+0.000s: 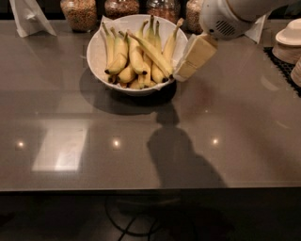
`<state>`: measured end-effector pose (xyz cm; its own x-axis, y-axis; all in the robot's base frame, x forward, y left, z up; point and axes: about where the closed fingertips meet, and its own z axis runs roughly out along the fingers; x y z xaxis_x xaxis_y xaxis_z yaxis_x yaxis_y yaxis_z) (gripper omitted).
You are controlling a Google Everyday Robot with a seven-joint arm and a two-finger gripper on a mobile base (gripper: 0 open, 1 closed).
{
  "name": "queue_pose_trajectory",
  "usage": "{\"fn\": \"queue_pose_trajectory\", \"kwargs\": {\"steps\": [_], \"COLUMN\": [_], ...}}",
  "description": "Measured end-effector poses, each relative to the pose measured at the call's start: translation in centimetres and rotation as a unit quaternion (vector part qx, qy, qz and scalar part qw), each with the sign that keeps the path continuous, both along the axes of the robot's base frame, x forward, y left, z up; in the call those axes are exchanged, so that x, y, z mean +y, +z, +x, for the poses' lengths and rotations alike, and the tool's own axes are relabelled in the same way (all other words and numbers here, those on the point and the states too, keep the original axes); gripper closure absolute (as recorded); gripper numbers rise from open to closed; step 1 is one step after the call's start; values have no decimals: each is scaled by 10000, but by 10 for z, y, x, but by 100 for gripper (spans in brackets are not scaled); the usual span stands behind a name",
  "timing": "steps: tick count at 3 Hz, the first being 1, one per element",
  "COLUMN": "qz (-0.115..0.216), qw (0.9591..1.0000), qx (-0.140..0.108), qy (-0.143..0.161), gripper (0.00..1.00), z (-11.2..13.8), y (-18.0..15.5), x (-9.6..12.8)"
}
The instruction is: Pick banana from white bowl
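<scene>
The white bowl (96, 54) stands at the back middle of the dark table and holds several yellow bananas. The banana (151, 52), the longest and slimmest, lies on top of the pile, slanting from upper left down to a dark tip at the bowl's right side. My gripper (193, 60), with cream-coloured fingers under a white wrist, hangs just outside the bowl's right rim, close to that banana's dark tip. It holds nothing.
Glass jars of grains (79, 13) line the back edge behind the bowl. A white folded paper (29, 18) lies at the back left. Stacked cream dishes (289, 40) sit on a black mat (282, 63) at the right.
</scene>
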<state>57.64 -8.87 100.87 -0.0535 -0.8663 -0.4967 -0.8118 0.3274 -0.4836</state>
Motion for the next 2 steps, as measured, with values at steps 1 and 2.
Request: {"fn": "queue_pose_trajectory", "kwargs": {"steps": [1, 2], "qz": [160, 371], "qw": [9996, 9989], "qx": [-210, -277], "qy": [101, 84], "gripper": [0, 19], "z": [40, 67], "y": [-1, -6], "x": [24, 39]}}
